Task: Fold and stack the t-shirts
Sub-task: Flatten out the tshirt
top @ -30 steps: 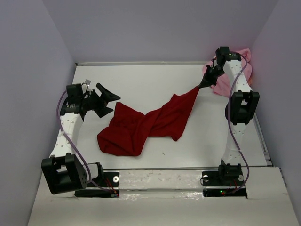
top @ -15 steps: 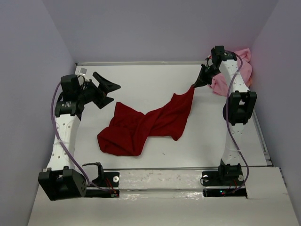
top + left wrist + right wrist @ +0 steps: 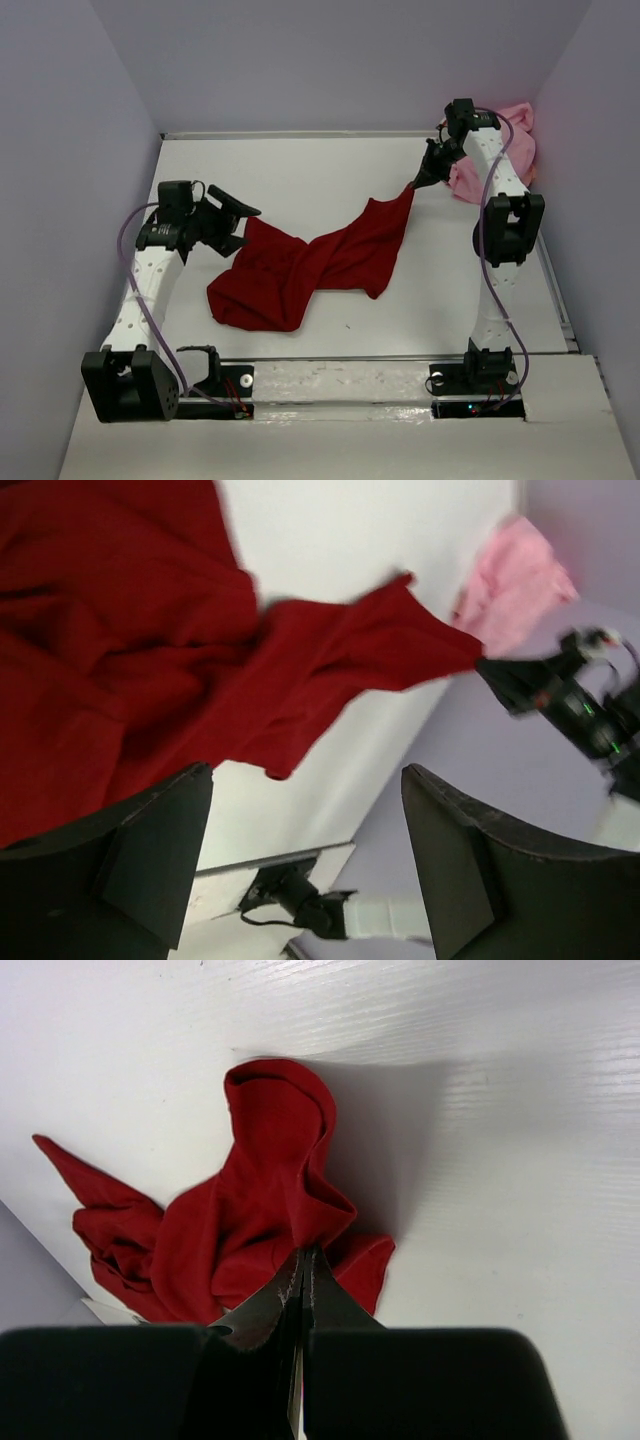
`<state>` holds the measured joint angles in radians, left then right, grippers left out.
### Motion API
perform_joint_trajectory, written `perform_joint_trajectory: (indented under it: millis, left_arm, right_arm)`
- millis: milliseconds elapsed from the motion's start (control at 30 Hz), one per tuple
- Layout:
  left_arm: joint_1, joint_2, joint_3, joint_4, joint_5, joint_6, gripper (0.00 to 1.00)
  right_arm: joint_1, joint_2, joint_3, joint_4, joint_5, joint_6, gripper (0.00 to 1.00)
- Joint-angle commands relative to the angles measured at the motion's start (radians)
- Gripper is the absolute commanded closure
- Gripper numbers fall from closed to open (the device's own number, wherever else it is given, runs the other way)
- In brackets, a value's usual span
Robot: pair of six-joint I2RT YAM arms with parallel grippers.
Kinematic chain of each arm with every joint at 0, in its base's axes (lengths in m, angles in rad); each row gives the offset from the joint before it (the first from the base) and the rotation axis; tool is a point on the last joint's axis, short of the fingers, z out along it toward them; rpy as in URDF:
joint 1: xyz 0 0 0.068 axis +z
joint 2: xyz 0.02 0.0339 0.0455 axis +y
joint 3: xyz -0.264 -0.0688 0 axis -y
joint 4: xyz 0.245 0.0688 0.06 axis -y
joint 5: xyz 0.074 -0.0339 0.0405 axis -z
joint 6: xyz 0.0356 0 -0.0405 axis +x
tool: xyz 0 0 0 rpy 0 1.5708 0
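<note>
Overhead, toward the upper right of the frame: right gripper pressed together on one corner of the dark red t-shirt, that corner raised off the white counter and the cloth drawn up to it in a narrowing ridge. Rest of the shirt lying crumpled on the counter across the middle of the frame, bunched widest at its lower-left end.

Same pinch up close from the right wrist camera — right gripper closed flat at bottom centre with a fold of the dark red t-shirt caught between the tips, the cloth spreading away toward the left of the frame.

At the left of the overhead frame: left gripper spread wide, holding nothing, just beside the upper-left edge of the shirt. Not touching the cloth. In the left wrist view, left gripper with a wide gap between its two dark fingers along the bottom edge, and red cloth filling the upper left beyond them.

Light pink t-shirt heaped in the upper right corner of the counter against the wall — partly hidden behind the right arm, apart from the dark red one.
</note>
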<state>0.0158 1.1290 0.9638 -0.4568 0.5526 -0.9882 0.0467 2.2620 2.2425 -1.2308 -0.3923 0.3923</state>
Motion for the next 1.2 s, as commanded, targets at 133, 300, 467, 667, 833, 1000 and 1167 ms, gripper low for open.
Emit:
perform_joint_trajectory:
  millis: [133,300,467,667,833,1000,1167]
  left_arm:
    - [-0.180,-0.006,-0.022,-0.487,-0.488,-0.402,0.19]
    - [-0.226,0.045,-0.090,-0.534,-0.471,-0.523,0.26]
    - [-0.232,0.294,-0.037,-0.626,-0.471,-0.458,0.29]
    - [-0.232,0.376,0.070,-0.614,-0.482,-0.503,0.30]
    - [-0.232,0.430,0.194,-0.675,-0.516,-0.478,0.30]
    - [-0.234,0.437,0.217,-0.674,-0.502,-0.486,0.30]
    - [-0.235,0.494,0.201,-0.671,-0.487,-0.475,0.30]
  right_arm:
    - [0.015,-0.107,-0.057,0.047,0.003,-0.021,1.00]
    - [0.068,-0.153,-0.133,0.111,0.038,-0.004,1.00]
    - [0.102,-0.211,-0.213,0.163,0.078,-0.003,1.00]
    - [0.102,-0.257,-0.276,0.200,0.082,-0.001,1.00]
    - [0.102,-0.272,-0.285,0.198,0.076,-0.001,1.00]
    - [0.102,-0.277,-0.299,0.203,0.076,-0.004,1.00]
    - [0.102,-0.268,-0.293,0.203,0.069,-0.003,1.00]
